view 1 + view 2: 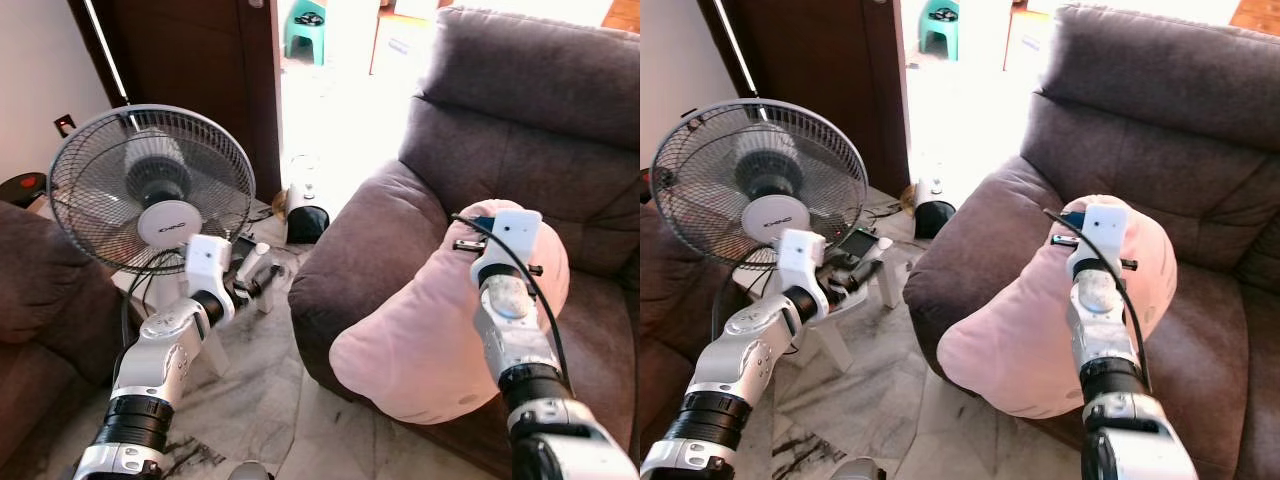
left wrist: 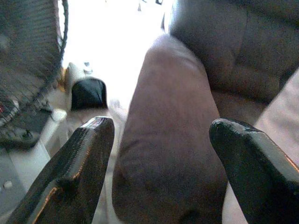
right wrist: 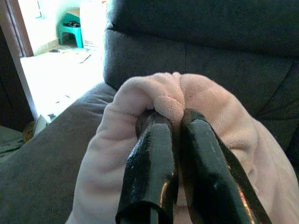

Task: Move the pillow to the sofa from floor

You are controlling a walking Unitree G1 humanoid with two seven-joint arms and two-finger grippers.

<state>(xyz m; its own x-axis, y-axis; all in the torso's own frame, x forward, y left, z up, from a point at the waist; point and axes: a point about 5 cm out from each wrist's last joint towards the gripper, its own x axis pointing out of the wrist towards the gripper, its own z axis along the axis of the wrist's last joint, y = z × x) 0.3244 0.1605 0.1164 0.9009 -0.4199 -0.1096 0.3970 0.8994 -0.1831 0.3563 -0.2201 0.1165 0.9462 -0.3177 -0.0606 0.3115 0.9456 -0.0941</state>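
Pillow (image 1: 430,335) is lying on the sofa (image 1: 530,130), draped over the front edge of the seat and leaning against the inner side of the left armrest (image 1: 350,250). It is pink and plush, and its upper edge is bunched into a fold.

Right gripper (image 3: 175,126) is pinching that fold: in the right wrist view the two black fingers (image 3: 152,158) are pressing nearly together with a ridge of pink fabric squeezed between their tips. The rest of the pillow is hanging below and to both sides of the fingers. Beyond the fingertips the sofa backrest is rising, and the seat cushion is lying beneath the pillow. The right arm (image 1: 515,340) is reaching forward over the pillow from the near side.

Left gripper (image 2: 159,135) is standing wide, holding nothing. Between its two spread fingers (image 2: 86,163) the armrest is showing, close ahead. The edge of the pillow is appearing just past the finger on the sofa side. On the other side of the gripper a standing fan (image 1: 150,185) is sitting on a white base, near the left arm (image 1: 165,355). Ahead of the gripper, to the left of the armrest, a small black-and-white appliance (image 1: 303,212) is standing on the marble floor (image 1: 260,400) near a bright doorway.
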